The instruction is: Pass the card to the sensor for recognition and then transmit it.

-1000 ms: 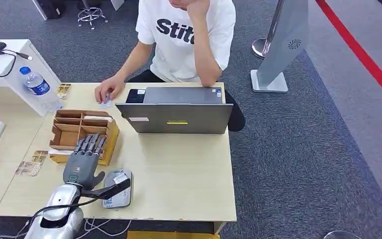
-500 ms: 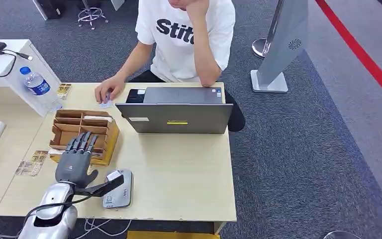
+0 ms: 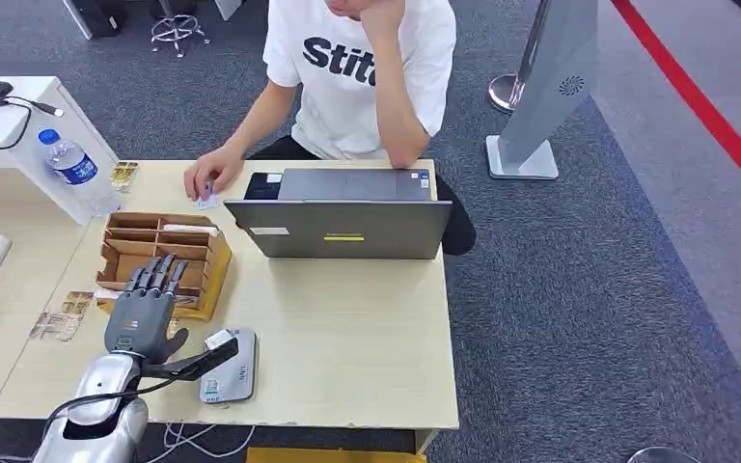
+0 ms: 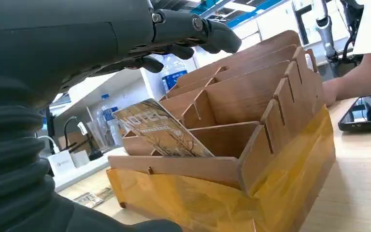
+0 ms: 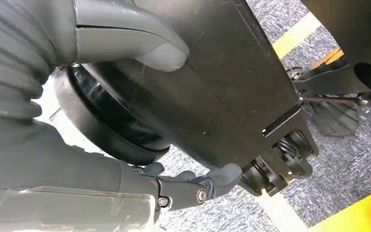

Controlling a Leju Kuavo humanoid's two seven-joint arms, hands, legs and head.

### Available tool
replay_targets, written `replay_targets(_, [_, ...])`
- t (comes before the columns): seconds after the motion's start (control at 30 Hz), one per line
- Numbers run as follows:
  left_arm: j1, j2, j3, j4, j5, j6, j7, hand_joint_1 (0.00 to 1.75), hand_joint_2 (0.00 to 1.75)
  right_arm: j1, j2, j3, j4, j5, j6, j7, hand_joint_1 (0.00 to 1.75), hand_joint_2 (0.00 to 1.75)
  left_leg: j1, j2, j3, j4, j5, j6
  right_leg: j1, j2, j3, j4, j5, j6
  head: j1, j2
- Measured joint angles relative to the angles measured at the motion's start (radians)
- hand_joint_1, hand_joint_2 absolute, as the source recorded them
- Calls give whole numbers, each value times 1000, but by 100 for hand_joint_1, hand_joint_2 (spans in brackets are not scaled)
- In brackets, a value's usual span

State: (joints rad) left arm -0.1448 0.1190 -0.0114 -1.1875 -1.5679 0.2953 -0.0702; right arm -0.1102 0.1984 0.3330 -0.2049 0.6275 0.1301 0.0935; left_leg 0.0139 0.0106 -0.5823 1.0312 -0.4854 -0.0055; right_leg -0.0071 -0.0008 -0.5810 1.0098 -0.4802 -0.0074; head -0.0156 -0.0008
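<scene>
**Left hand spread above the card box, card in its near slot**

You are looking at a light wooden desk point(image 3: 347, 318) standing on grey carpet, with a red stripe running across the floor at the far right. A person in a white T-shirt point(image 3: 357, 68) sits on the far side of the desk behind an open grey laptop point(image 3: 343, 227), one hand point(image 3: 210, 174) resting on the desktop beside a small card.

On the left part of the desk you see a wooden divider box point(image 3: 164, 256) with several compartments. Your left hand point(image 3: 143, 309) hovers over its near edge, palm down, fingers spread and holding nothing; the thumb points towards the grey sensor point(image 3: 230, 365) that lies flat just beside the box, near the desk's front edge. From the left wrist view, the fingers point(image 4: 193, 29) stretch out above the box point(image 4: 251, 145) without touching it, and a printed card point(image 4: 162, 130) leans tilted in the nearest compartment, its upper part sticking out above the wall.

A water bottle point(image 3: 69, 164) stands at the far left next to a white shelf. Some loose cards point(image 3: 63, 316) lie flat on the desk to the left of the box.

Your right hand point(image 5: 125, 96) hangs low, its fingers spread open; it holds nothing.
</scene>
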Motion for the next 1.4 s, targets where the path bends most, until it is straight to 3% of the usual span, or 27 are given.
replay_targets(0.47, [0,-5,5,-4,0,0,1,5,175,0,0,0,0,0,0,0,0,175,0,0,0,0,0,0,0,0,0,0,0,0,0,0])
replay_targets(0.5, [0,-5,5,-4,0,0,2,148,175,0,0,0,0,0,0,0,0,175,0,0,0,0,0,0,0,0,0,0,0,0,0,0])
replay_targets(0.53, [0,-5,5,-4,0,0,2,168,175,0,0,0,0,0,0,0,0,175,0,0,0,0,0,0,0,0,0,0,0,0,0,0])
replay_targets(0.57, [0,-5,5,-5,0,0,2,175,175,0,0,0,0,0,0,0,0,175,0,0,0,0,0,0,0,0,0,0,0,0,0,0])
replay_targets(1.4, [-3,-14,20,-14,0,-6,-6,175,175,0,0,0,0,0,0,0,0,175,0,0,0,0,0,0,0,0,0,0,0,0,0,0])
